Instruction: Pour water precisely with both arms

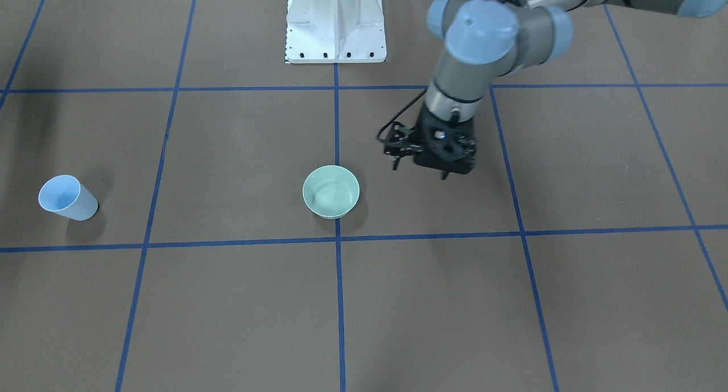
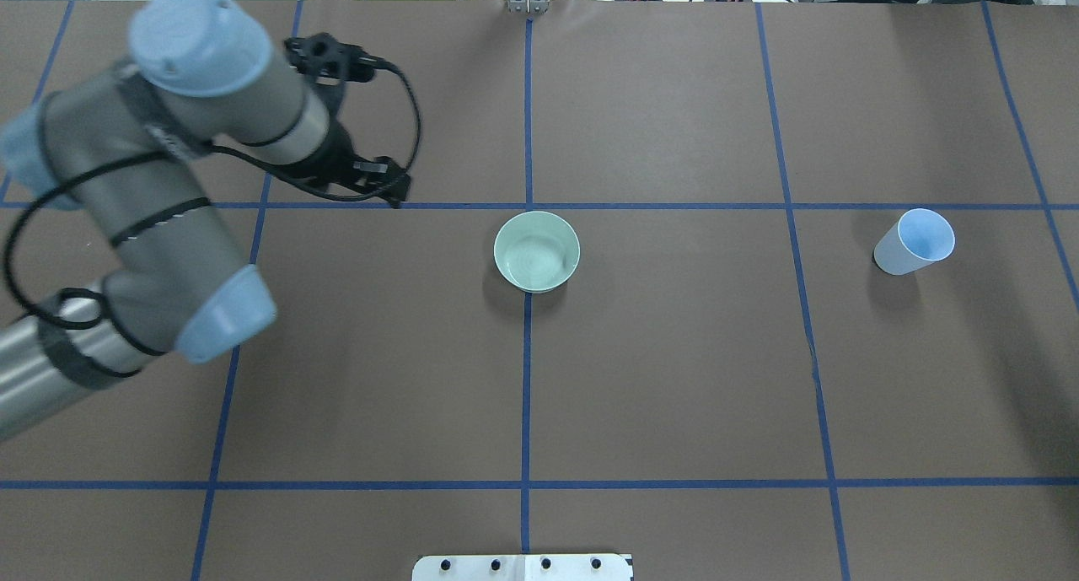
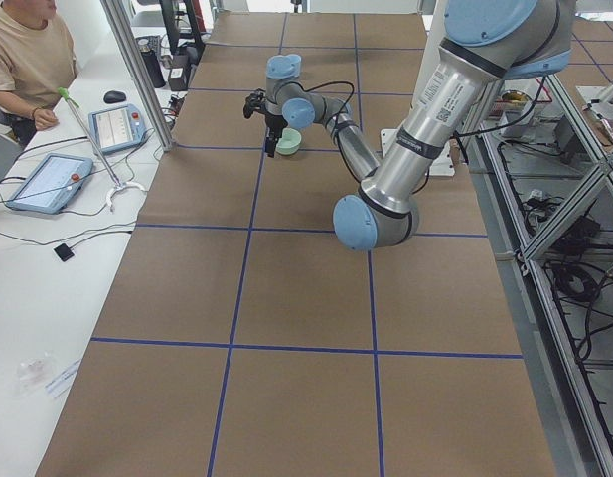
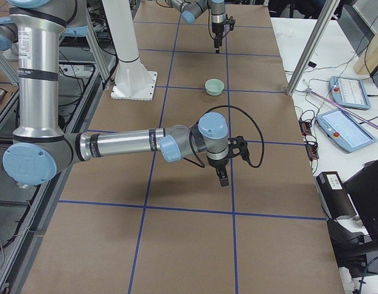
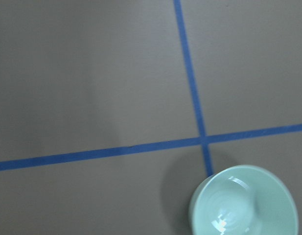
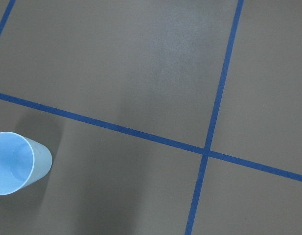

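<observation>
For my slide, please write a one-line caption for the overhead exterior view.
Left gripper hovers apart from a green bowl; a blue cup stands far right.

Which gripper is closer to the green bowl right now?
Left. The left gripper hangs beside the bowl, on its left-arm side; the right gripper is much farther, beyond the next tape line.

I work in a robotics lab: beside my blue-taped table [image 3: 296, 288] stand aluminium posts [image 3: 139, 75] and a white bench [image 3: 28, 298] carrying two teach pendants [image 3: 48, 182].
</observation>
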